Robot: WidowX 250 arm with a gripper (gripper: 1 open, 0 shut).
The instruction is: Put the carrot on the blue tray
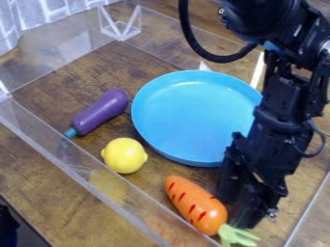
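While the blue tray [200,116] holds nothing, the part-open claw [245,203] stands beside the carrot [198,205] leafy end.

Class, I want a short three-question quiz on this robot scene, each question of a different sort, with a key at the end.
1. True or false: the carrot already lies on the blue tray.
2. Which thing lies nearest the lemon? A) eggplant B) carrot C) gripper
3. Fill in: the gripper stands at the carrot's ____ end.

Key: 1. False; the carrot lies on the wooden table, apart from the tray, near the front edge of the picture. 2. A. 3. Leafy (green) end; whether the fingers touch the carrot cannot be told.
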